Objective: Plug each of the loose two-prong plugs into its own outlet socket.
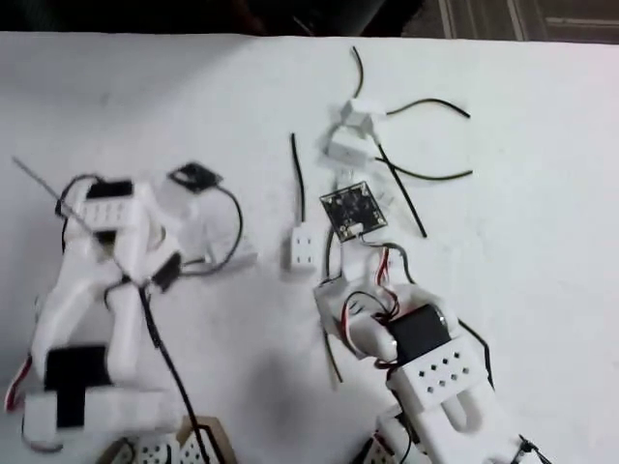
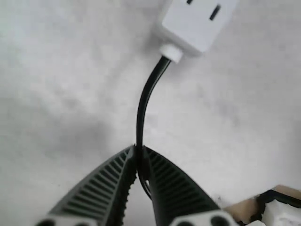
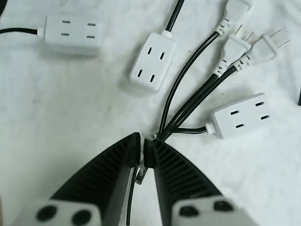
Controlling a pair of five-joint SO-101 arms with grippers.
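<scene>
The left gripper [image 2: 139,151] has its ribbed fingers [image 2: 106,186] closed on a thin black cord [image 2: 142,108]. The cord runs to a white socket block [image 2: 197,19] lying slots-up on the table [image 2: 56,94]. The right gripper [image 3: 146,141] is closed too, its fingers [image 3: 181,176] pinching a cord bundle [image 3: 183,110] where the strands meet.

Beyond the pinch, three two-prong plugs [image 3: 235,44] lie close together. Their prongs point away from the fingers, and each long axis follows its own cord. Loose sockets [image 3: 153,61] lie nearby, faces up. In the high view, a middle socket [image 1: 303,246] has its long axis running 12-to-6, with its cord leaving toward 12 o'clock.

Everything looks light. The cords are limp, so a hold on the cord likely gives little aim. The moulded plug body seems the better place to grip, and the sockets will probably slide unless braced.
</scene>
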